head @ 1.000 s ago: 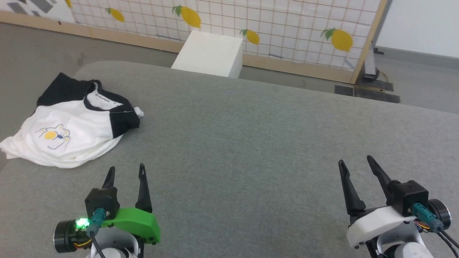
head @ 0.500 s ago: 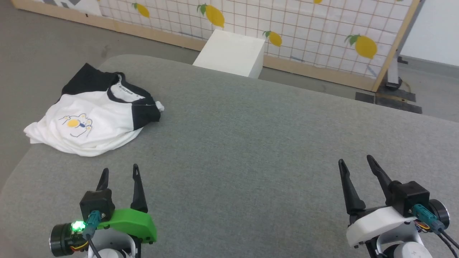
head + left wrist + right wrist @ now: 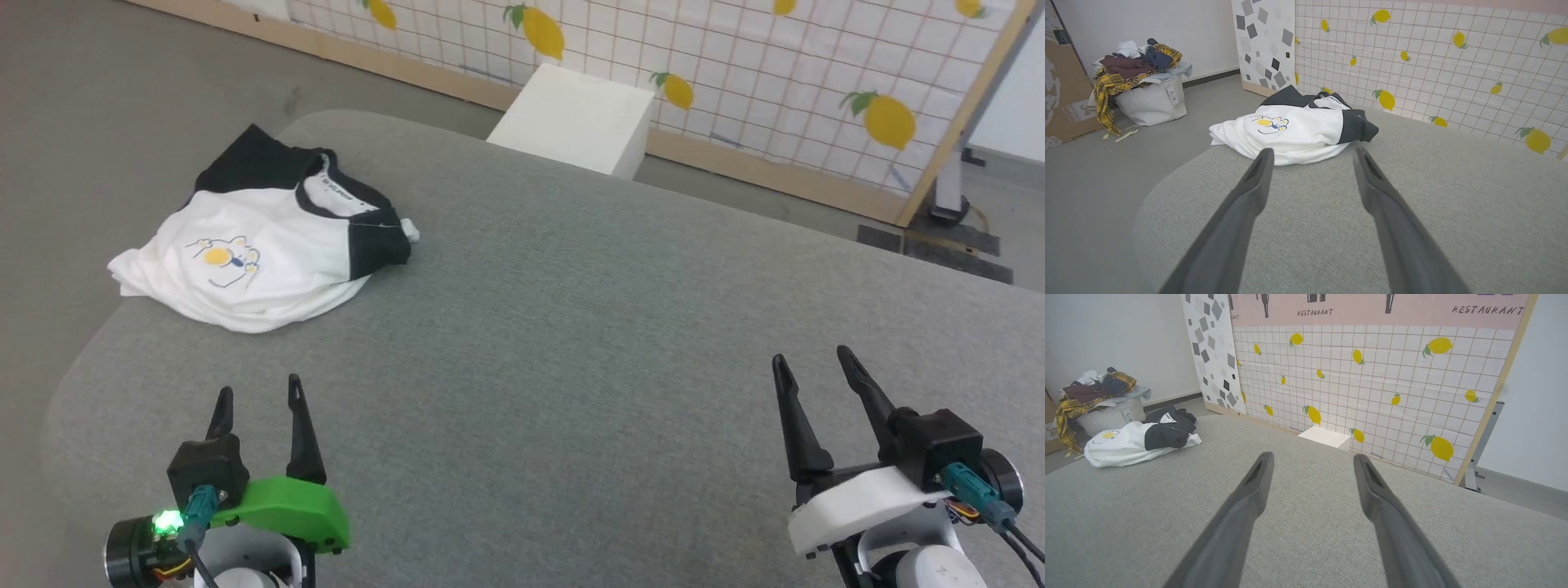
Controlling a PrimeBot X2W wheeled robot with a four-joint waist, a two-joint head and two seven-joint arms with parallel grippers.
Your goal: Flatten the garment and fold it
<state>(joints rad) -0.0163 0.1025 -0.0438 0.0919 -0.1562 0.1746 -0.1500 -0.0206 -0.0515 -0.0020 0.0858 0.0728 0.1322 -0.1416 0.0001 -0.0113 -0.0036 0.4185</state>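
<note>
The garment (image 3: 269, 245) lies bunched at the far left corner of the grey table (image 3: 571, 327), white body with black sleeves, black neck trim and a small yellow-blue print facing up. It hangs slightly over the table's left edge. In the left wrist view the garment (image 3: 1294, 126) sits just beyond the fingertips. The right wrist view shows the garment (image 3: 1139, 443) far off to the left. My left gripper (image 3: 258, 390) hovers open at the near left, well short of the shirt. My right gripper (image 3: 810, 356) stands open at the near right, holding nothing.
A white box (image 3: 575, 118) stands on the floor behind the table, before a lemon-print tiled panel (image 3: 735, 73). A white basket piled with clothes (image 3: 1143, 90) stands on the floor to the left. The table's left corner is rounded.
The head camera has swung left, so the garment and box sit further right in the picture. Both grippers have shifted a little, open.
</note>
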